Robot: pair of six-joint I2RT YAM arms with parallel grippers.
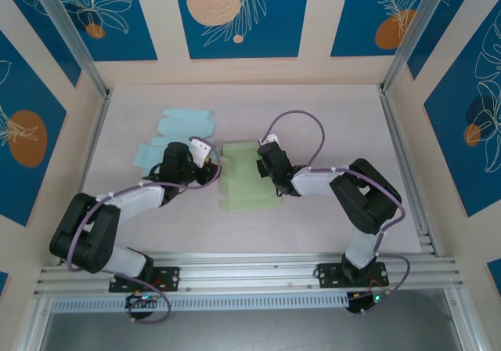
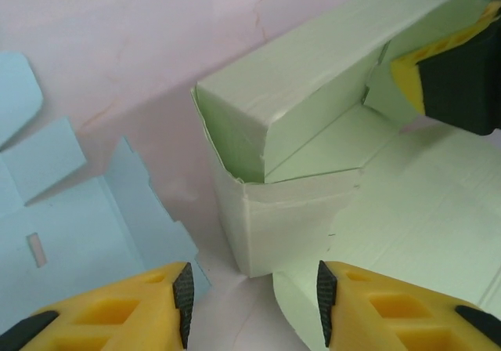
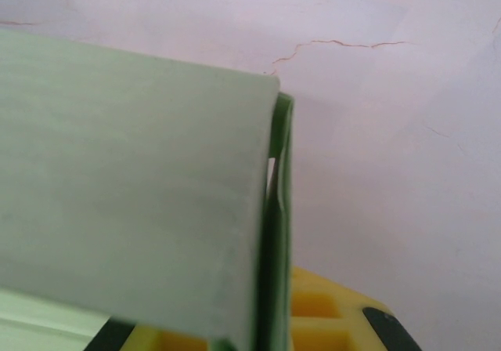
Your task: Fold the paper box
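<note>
1. The left end effector (image 2: pixel 252 292) has its yellow fingers with black pads partway apart and holds nothing. In the left wrist view, bare worktop and the box's near corner lie between them.
2. The right end effector (image 1: pixel 266 161) is closed on a raised green panel. The right wrist view shows the sheet edge-on, pinched against its yellow finger.
3. The pale green paper box (image 2: pixel 297 210), half formed, sits mid-worktop between the two arms. In the top view it lies at 3 o'clock from the left end effector and touches the right one.
4. In the left wrist view, the box's standing corner is at 12 o'clock, just ahead of the open fingers. Its long raised wall runs from there towards 1 o'clock, where the right end effector holds it.
5. The left arm looks the freer and nearer to that loose corner, so the next tuck likely falls to it.
6. The green stock is thin, matte and finely ribbed, with sharp creases and a slightly ragged flap edge. It will probably spring back if let go.
7. A flat light blue die-cut paper sheet (image 2: pixel 70 226) lies at 9 o'clock, just beside the box.
8. The worktop (image 1: pixel 329 124) is pale pinkish, with faint cracks.
</note>
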